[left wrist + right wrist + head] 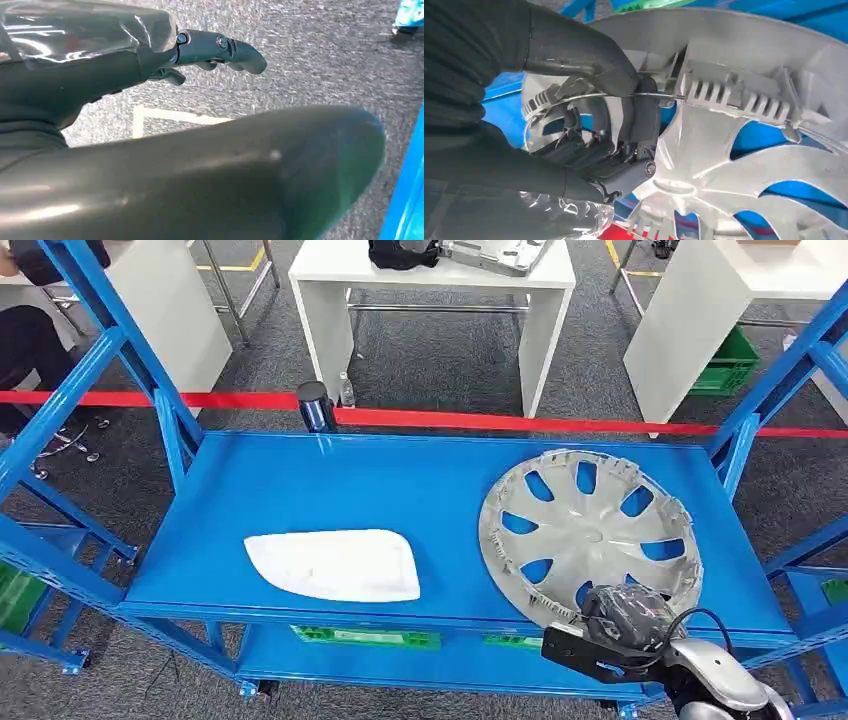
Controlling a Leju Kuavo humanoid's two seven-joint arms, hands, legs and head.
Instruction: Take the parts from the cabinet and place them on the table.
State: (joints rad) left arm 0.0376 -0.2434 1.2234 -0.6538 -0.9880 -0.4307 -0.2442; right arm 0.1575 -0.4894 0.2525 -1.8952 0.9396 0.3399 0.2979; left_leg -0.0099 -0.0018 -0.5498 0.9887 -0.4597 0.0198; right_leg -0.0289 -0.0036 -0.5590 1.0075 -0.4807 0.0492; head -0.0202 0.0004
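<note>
Head view showed both parts on the blue metal shelf [300,480]: the silver spoked plastic hubcap [590,530] at the right, the white flat teardrop-shaped panel [335,565] at lower centre, so nothing looked delivered yet. Right wrist view revealed what was hidden there: the right hand [616,135] clamped on the hubcap's rim. Left hand [200,52] hung above carpet, fingers curled around nothing.
</note>
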